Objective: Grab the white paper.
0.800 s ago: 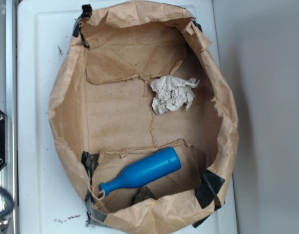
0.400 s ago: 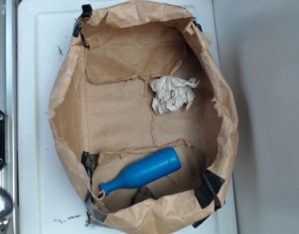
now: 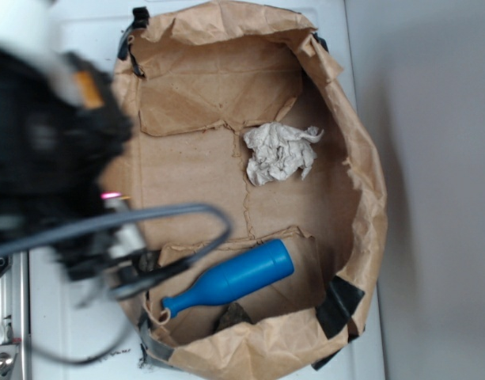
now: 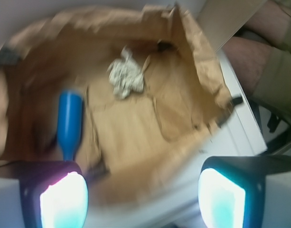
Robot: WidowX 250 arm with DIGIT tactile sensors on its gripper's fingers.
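The white paper [image 3: 280,153] is a crumpled off-white wad lying on the floor of the open brown paper bag [image 3: 370,182], toward its far right side. In the wrist view the white paper [image 4: 125,76] shows ahead and well beyond my gripper [image 4: 143,197], which is open, its two lit fingers wide apart with nothing between them. My blurred black arm [image 3: 52,150] hangs over the bag's left rim, far from the paper.
A blue bottle [image 3: 234,285] lies on its side in the bag's near part, also seen as the bottle [image 4: 69,123] in the wrist view. The bag sits on a white tray [image 3: 60,63]. A person's legs [image 4: 273,57] are beyond the table.
My arm has swung into the exterior view from the left and now covers the bag's left rim. The paper and the bottle have not moved.
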